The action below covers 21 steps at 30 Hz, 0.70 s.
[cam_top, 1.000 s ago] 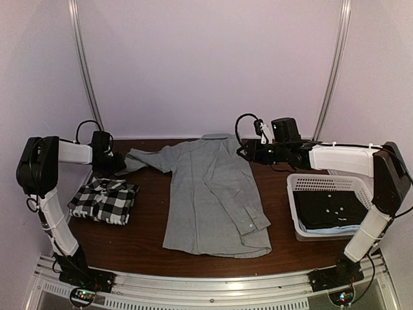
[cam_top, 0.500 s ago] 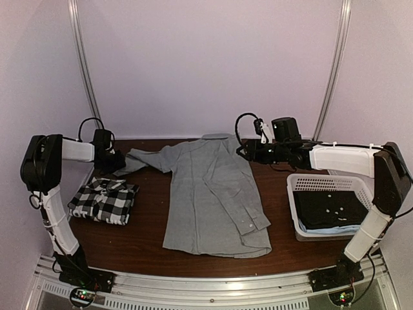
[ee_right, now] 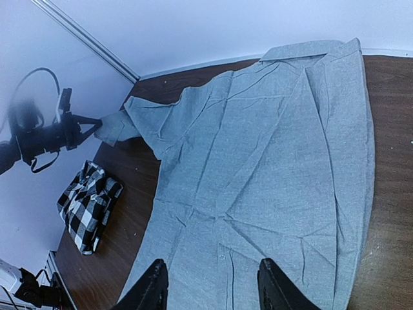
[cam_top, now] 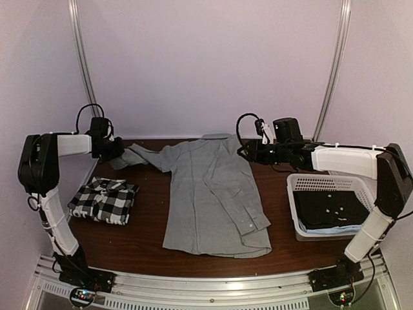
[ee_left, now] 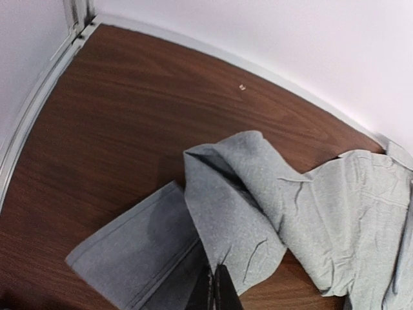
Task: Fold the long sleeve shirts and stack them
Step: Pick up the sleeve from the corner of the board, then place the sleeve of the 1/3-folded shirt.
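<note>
The grey long sleeve shirt (cam_top: pixel 213 194) lies spread flat, front side down, in the middle of the table. Its left sleeve (cam_top: pixel 137 157) reaches toward the back left. My left gripper (cam_top: pixel 120 152) is shut on a fold of that sleeve (ee_left: pixel 239 213), its fingertips (ee_left: pixel 222 294) pinched together, and the cuff (ee_left: pixel 129 252) hangs beside them. The checked shirt (cam_top: pixel 103 200) lies folded at the left. My right gripper (cam_top: pixel 248 152) hovers open above the grey shirt's body (ee_right: pixel 271 161), its fingers (ee_right: pixel 155 290) wide apart and holding nothing.
A white slatted basket (cam_top: pixel 326 183) stands at the right with dark clothes (cam_top: pixel 330 210) in it. The back wall runs close behind the shirt's collar (cam_top: pixel 216 137). Bare brown table (cam_top: pixel 148 219) lies between the two shirts.
My left gripper has shut on the grey sleeve and moved up and back, lifting the sleeve's end off the table. The right arm has stayed put.
</note>
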### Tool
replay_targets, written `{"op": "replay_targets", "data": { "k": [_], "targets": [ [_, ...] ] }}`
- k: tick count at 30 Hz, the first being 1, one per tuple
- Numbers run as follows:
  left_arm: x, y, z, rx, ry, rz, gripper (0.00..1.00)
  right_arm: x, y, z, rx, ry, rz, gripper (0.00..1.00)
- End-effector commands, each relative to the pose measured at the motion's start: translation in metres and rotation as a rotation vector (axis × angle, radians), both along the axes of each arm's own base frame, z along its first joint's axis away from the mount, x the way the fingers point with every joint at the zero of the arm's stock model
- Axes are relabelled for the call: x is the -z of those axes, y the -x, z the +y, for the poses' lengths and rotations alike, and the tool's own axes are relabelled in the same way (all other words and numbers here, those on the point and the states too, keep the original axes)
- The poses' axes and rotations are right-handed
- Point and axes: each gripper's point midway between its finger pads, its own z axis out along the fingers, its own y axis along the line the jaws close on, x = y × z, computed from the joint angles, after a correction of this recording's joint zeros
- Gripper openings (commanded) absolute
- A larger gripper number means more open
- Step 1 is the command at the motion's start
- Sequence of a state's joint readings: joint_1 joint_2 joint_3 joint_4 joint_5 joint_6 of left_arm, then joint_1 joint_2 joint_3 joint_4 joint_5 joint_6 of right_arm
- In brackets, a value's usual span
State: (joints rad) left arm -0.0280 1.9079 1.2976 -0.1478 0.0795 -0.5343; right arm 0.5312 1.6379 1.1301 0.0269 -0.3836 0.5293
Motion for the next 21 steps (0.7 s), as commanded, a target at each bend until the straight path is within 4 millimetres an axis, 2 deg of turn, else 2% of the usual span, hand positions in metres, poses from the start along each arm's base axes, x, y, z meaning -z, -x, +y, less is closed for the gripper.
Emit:
{"op": "replay_targets", "data": {
  "k": [1,6,10,11,14,17,21],
  "targets": [
    [-0.082,-0.007,-0.024,0.132,-0.002,-0.169,0.00,-0.020,0.003,0.001,0.003,-0.027,-0.039,0.49],
    [-0.125,0.009,-0.070,0.290,-0.029,-0.238,0.00,-0.026,0.001,0.004,0.000,-0.030,-0.049,0.49],
    [-0.144,0.031,-0.125,0.483,0.064,-0.256,0.00,-0.029,0.000,0.006,-0.003,-0.028,-0.052,0.49],
    [-0.146,0.039,-0.145,0.546,0.087,-0.252,0.00,-0.030,-0.001,0.006,-0.002,-0.028,-0.055,0.49],
    [-0.141,0.061,-0.192,0.700,0.157,-0.213,0.00,-0.030,-0.001,0.009,-0.005,-0.022,-0.056,0.49],
    [-0.124,0.083,-0.237,0.827,0.259,-0.138,0.00,-0.027,-0.001,0.011,-0.010,-0.016,-0.051,0.49],
    [-0.096,0.103,-0.290,0.941,0.320,-0.054,0.00,-0.020,0.000,0.015,-0.017,-0.008,-0.041,0.49]
  ]
}}
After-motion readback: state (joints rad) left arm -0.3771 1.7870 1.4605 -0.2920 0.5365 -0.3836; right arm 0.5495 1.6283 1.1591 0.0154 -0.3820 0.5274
